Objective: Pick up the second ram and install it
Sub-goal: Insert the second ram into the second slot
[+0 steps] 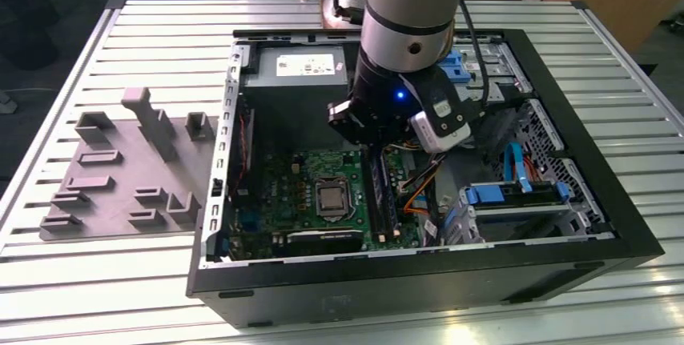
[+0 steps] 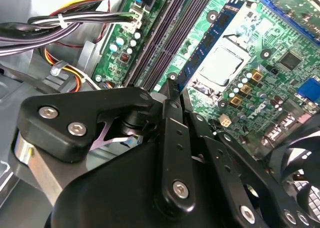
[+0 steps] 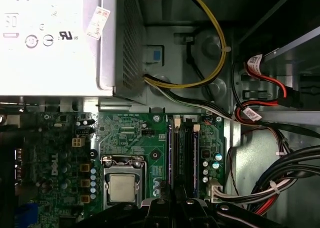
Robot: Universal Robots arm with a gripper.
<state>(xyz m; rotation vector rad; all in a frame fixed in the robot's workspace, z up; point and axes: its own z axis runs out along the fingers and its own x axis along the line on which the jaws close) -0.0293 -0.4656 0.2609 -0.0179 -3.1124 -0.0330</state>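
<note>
Black end effector (image 2: 172, 87) hangs low inside the open computer case (image 1: 598, 241), its fingers (image 2: 172, 118) clenched on the second ram (image 2: 210, 35), which stands on edge along the black memory slots (image 3: 186, 158) beside the processor (image 3: 122, 187) on the green motherboard (image 3: 130, 133).

- A black computer case (image 1: 428, 281) lies open on a slatted metal table (image 1: 107, 281).
- A green motherboard (image 1: 283, 193) with a silver square chip (image 1: 332, 198) sits inside.
- At the chip's 12 o'clock in the exterior view, a grey power supply (image 1: 299, 69).
- At its 9 o'clock, outside the case, a grey fixture tray (image 1: 118, 169).
</note>
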